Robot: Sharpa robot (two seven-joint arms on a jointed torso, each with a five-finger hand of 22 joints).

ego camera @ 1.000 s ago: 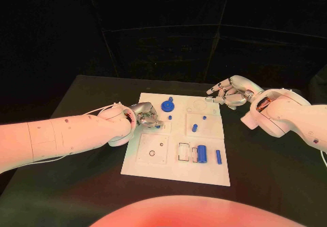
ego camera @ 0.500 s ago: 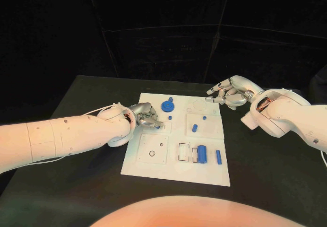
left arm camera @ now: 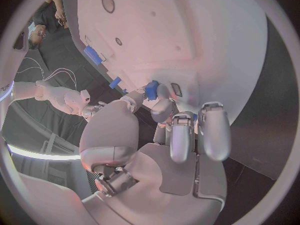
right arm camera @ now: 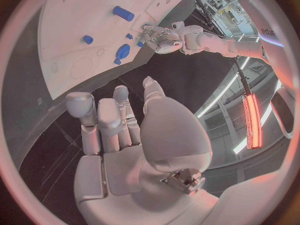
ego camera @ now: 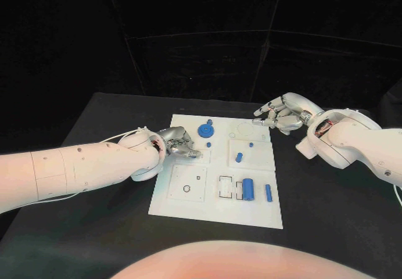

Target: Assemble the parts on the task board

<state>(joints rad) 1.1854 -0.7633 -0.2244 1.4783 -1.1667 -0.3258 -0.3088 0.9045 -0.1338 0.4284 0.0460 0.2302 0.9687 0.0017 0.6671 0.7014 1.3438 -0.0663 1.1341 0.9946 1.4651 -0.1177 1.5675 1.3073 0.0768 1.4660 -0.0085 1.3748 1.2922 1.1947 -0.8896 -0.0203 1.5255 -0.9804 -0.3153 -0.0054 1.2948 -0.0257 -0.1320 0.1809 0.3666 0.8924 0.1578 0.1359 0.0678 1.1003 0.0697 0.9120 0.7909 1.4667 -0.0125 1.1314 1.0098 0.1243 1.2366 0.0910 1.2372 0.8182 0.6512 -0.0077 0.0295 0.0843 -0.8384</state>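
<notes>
The white task board (ego camera: pixel 219 206) lies in the middle of the black table. My left hand (ego camera: pixel 178 143) is over the board's left edge and pinches a small blue part (left arm camera: pixel 151 89) between thumb and a finger, well above the board's surface. My right hand (ego camera: pixel 283 114) hovers over the board's far right corner, fingers apart and holding nothing. On the board are a round blue part (ego camera: pixel 205 129), a small blue stud (ego camera: pixel 208 144), a short blue peg (ego camera: pixel 240 156), a thick blue cylinder (ego camera: pixel 248 189) and a slim blue pin (ego camera: pixel 269 192).
A white block (ego camera: pixel 226 187) sits in a slot beside the thick cylinder. A square plate with small holes (ego camera: pixel 189 183) takes up the board's near left. Black table (ego camera: pixel 335 221) surrounds the board on all sides.
My left hand's fingertips have shifted slightly at the board's left edge, and the small blue part shows less between them. The right hand has stayed in place.
</notes>
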